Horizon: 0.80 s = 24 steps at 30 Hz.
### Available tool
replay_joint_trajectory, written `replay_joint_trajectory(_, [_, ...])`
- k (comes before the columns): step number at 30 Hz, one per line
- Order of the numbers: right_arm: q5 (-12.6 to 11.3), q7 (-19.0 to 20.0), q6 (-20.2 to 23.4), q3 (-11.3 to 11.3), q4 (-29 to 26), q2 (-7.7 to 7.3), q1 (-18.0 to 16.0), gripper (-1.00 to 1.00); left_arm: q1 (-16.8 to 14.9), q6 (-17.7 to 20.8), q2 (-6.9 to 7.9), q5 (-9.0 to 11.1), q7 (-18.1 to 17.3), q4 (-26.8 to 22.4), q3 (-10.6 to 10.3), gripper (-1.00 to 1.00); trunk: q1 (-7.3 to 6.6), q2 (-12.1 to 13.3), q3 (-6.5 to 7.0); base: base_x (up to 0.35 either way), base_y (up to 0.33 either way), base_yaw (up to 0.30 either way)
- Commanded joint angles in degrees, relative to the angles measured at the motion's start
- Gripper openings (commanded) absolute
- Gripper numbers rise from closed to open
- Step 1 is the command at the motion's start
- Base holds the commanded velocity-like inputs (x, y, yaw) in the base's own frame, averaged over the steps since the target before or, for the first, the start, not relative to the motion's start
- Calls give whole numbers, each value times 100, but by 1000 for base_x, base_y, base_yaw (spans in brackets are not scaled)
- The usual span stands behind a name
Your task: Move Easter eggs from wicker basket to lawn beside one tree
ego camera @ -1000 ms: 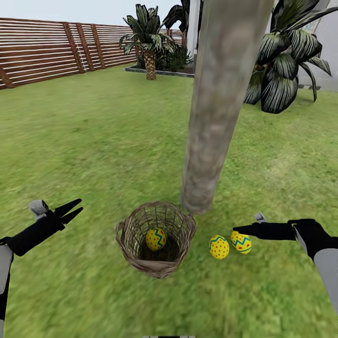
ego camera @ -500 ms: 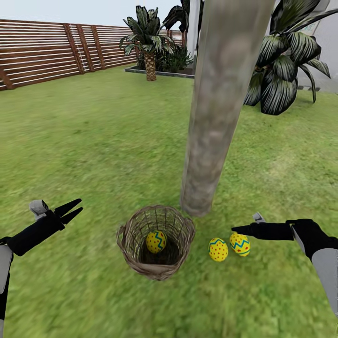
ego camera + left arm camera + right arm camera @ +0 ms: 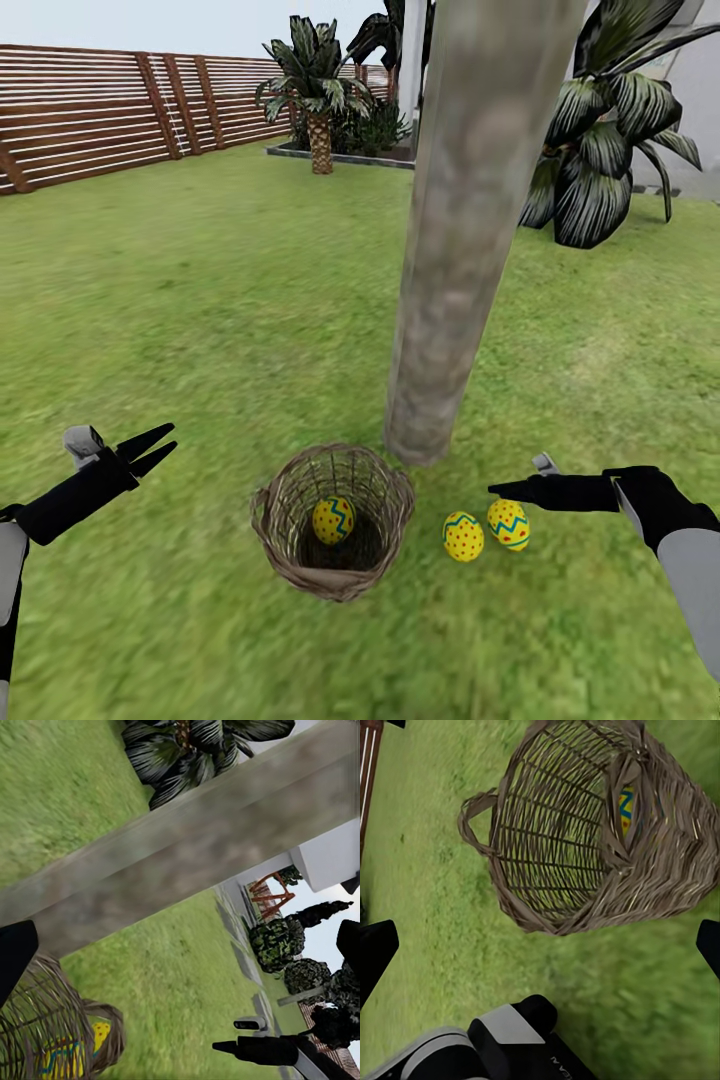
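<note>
- A round wicker basket (image 3: 333, 520) stands on the lawn (image 3: 200, 300), just in front of a thick grey-brown tree (image 3: 455, 250) trunk.
- One yellow Easter egg (image 3: 333, 520) lies inside the basket.
- Two more eggs (image 3: 463, 536) (image 3: 509, 525) rest on the grass just right of the basket, near the trunk's base.
- The left gripper (image 3: 152, 450) hovers left of the basket, fingers wide open and empty.
- The right gripper (image 3: 510, 490) hangs just above the rightmost egg; its fingers are wide open and empty.
</note>
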Motion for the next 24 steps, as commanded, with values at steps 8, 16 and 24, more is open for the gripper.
replay_joint_trajectory(8, [67,40,58,-43,-4,9,-3,100,-4,21,-4,-12,-22,1,4,100,-177,321,140,0,0,0])
replay_joint_trajectory(16, [46,-395,58,-41,1,18,-3,100,-4,-6,-51,14,-49,-14,-3,100,-177,321,140,0,0,0])
replay_joint_trajectory(24, [74,-455,49,-39,-6,163,-3,100,-4,-6,-50,15,-49,2,-12,100,-177,321,140,0,67,0])
